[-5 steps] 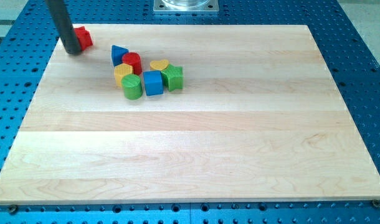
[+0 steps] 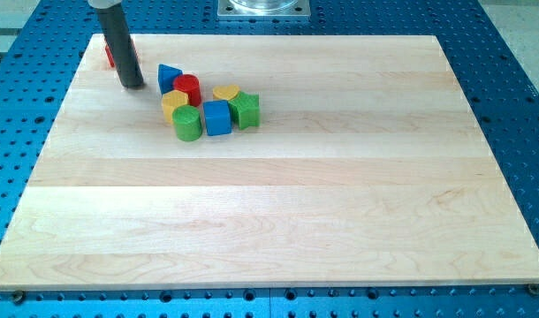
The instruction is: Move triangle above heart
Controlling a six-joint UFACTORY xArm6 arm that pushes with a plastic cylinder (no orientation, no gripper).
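Note:
The blue triangle (image 2: 169,76) sits at the upper left of a cluster of blocks on the wooden board (image 2: 278,203). The yellow heart (image 2: 224,93) lies to its right, past the red cylinder (image 2: 188,87). My tip (image 2: 132,86) rests on the board just left of the blue triangle, with a small gap between them. A red block (image 2: 110,55) at the board's top left corner is mostly hidden behind the rod.
The cluster also holds a yellow block (image 2: 173,102), a green cylinder (image 2: 187,124), a blue cube (image 2: 217,117) and a green star-like block (image 2: 246,109). A metal mount (image 2: 263,8) stands at the view's top. Blue perforated table surrounds the board.
My tip has moved right and slightly down, from beside the red corner block towards the blue triangle. The rod now covers most of the red block. No block has moved.

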